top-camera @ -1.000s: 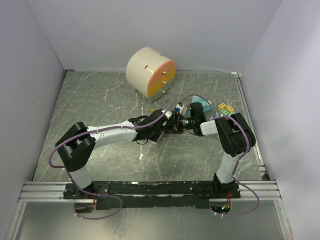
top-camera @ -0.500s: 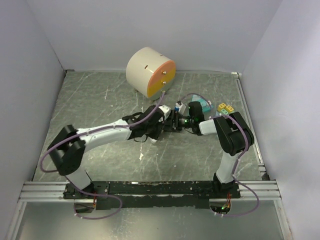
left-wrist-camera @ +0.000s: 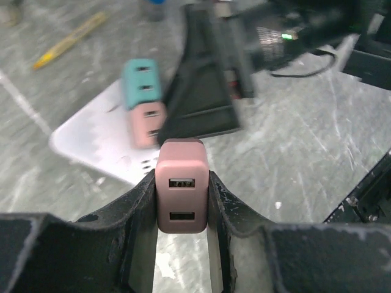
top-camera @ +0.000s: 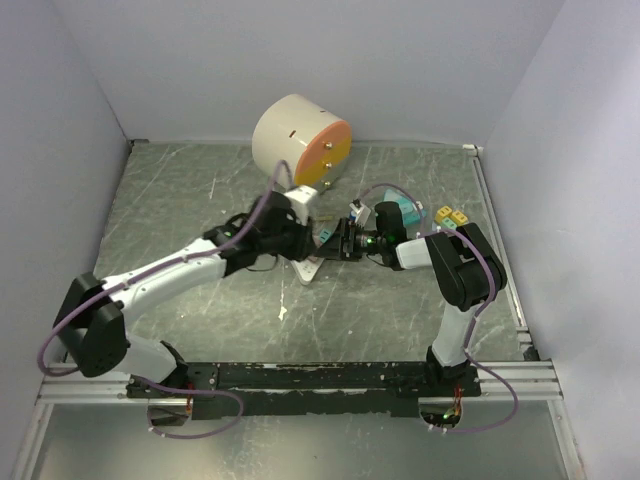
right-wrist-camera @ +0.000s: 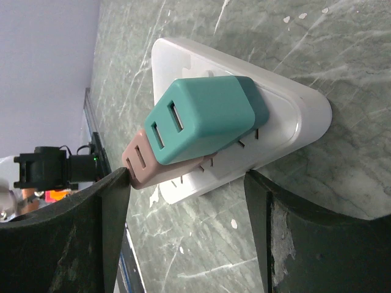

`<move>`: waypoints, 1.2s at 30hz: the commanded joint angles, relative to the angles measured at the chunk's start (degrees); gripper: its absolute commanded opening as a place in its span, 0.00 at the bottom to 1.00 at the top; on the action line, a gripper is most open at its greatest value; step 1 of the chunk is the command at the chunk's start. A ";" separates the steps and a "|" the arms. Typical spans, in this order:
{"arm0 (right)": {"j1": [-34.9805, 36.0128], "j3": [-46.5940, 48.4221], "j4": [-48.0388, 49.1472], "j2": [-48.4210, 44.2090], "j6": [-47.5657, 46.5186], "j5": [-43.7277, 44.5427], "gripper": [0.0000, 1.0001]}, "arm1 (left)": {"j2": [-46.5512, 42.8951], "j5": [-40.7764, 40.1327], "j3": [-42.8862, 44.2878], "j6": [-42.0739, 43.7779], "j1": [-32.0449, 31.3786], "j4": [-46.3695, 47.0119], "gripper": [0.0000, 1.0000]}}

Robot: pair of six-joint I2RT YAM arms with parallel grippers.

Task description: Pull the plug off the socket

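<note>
The pink plug [left-wrist-camera: 181, 195] sits clamped between left gripper [left-wrist-camera: 181, 184] fingers, off socket [left-wrist-camera: 91, 139]

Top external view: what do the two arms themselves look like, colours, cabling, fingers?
Both the left arm and right arm have white links with bulky black joints, each trailed by a looping purple cable. The left fingers and right fingers are matte black, curved, with scuffed edges. A small green light glows at the right wrist.

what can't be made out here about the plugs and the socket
- top view: plugs on the socket, too small
- left wrist: prongs of the held pink plug, hidden behind its body; socket blurred
- right wrist: second pink plug, mostly behind the teal plug
</note>
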 commanded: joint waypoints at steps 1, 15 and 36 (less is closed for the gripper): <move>0.13 -3.82 -11.74 5.47 -7.90 17.53 0.71 | -7.12 16.38 -5.20 -3.66 11.33 1.34 0.07; 0.12 -4.53 -11.97 2.82 -9.42 17.01 0.73 | 4.26 44.23 -4.00 -21.76 55.48 10.66 0.07; 0.72 -4.94 -11.91 1.81 -9.95 16.59 0.74 | 49.55 40.55 44.48 -9.86 58.03 -4.25 0.23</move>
